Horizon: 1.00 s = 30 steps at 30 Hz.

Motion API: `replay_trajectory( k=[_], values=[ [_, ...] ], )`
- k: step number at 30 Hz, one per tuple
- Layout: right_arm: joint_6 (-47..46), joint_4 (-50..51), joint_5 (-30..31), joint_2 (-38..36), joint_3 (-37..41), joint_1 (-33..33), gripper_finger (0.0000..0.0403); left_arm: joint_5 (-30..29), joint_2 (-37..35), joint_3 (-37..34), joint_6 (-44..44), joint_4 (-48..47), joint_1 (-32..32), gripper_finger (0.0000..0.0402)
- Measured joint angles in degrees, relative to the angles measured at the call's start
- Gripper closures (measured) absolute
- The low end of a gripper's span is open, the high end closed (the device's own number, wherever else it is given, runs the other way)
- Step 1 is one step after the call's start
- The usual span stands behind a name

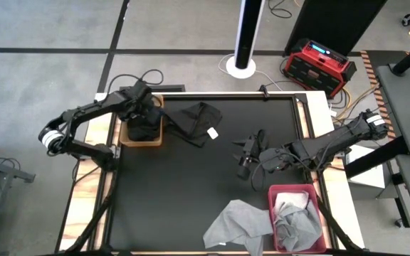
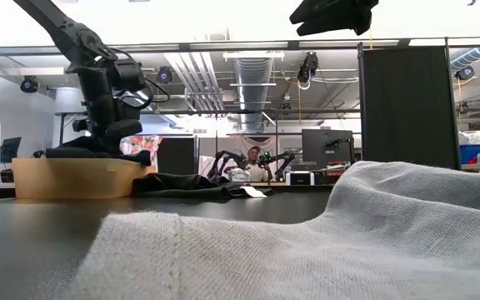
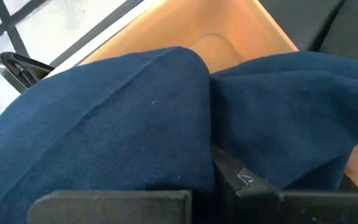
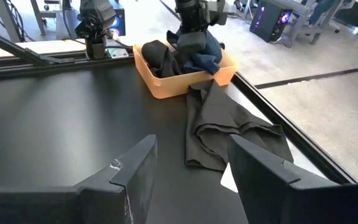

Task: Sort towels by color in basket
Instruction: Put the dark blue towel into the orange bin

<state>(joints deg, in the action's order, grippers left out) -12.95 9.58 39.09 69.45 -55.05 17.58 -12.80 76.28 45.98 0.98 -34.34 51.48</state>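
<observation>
1. The left hand (image 4: 194, 28) is clamped on a navy towel (image 3: 135, 124), pushing it into the tan basket (image 1: 142, 140), where dark cloths collect.
2. The right hand (image 1: 245, 158) waits, fingers apart and empty, facing the black towel (image 1: 198, 121) on the counter (image 1: 176, 192) (likely next).
3. Grey towels (image 1: 294, 224) fill the red basket (image 1: 290, 189); another grey towel (image 1: 237, 224) lies just beside it.

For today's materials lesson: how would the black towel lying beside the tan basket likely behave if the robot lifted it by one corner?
The black towel lies in soft folds, so it would probably hang limp, not stay flat. It looks thin, so likely light. One edge reaches the tan basket, so it might brush that as it rises.
</observation>
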Motion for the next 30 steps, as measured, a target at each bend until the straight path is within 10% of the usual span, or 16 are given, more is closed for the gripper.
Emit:
replay_trajectory(
  k=[20, 30],
  values=[
    [0.05, 0.15, 0.0, 0.0, 0.0, 0.0, 0.0213, -1.46, -2.32, 13.62, 1.87, -18.04, -0.57, 0.0203],
    [-0.04, 0.33, 0.0, 0.02, 1.0, 0.0, 0.0213, -24.8, -1.77, 19.77, 1.8, -18.54, -0.1, 0.0383]
  ],
)
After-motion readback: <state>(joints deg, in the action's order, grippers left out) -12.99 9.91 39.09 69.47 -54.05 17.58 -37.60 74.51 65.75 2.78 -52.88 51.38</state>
